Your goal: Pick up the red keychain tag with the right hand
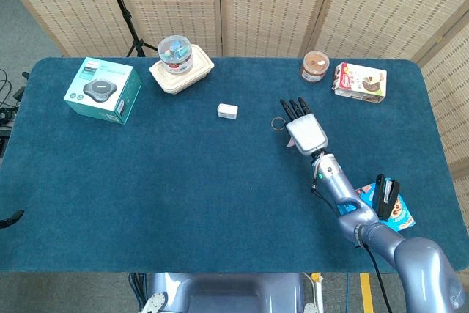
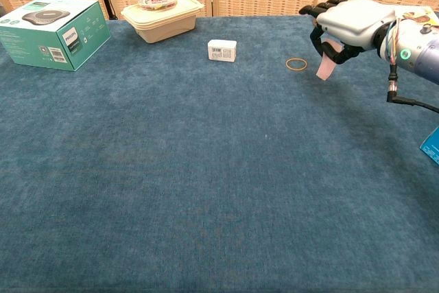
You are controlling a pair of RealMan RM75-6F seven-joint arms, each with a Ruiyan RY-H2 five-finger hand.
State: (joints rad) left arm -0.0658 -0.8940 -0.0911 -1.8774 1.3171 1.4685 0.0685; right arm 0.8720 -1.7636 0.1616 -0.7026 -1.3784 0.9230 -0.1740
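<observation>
My right hand (image 1: 304, 128) (image 2: 351, 24) hovers above the table's right-centre, fingers curled down. It pinches the red keychain tag (image 2: 325, 64), which hangs clear of the blue cloth below the fingers; in the head view only a pale sliver of the tag (image 1: 292, 145) shows beside the palm. A thin rubber band (image 2: 296, 64) (image 1: 278, 124) lies flat on the cloth just left of the hand, apart from the tag. Of my left hand only a black fingertip shows, at the head view's left edge.
A small white box (image 1: 227, 111) sits left of the rubber band. At the back stand a teal carton (image 1: 102, 89), a beige container with a jar on it (image 1: 181, 67), a brown jar (image 1: 315, 65) and a snack box (image 1: 360, 81). A blue packet (image 1: 385, 207) lies near my right forearm.
</observation>
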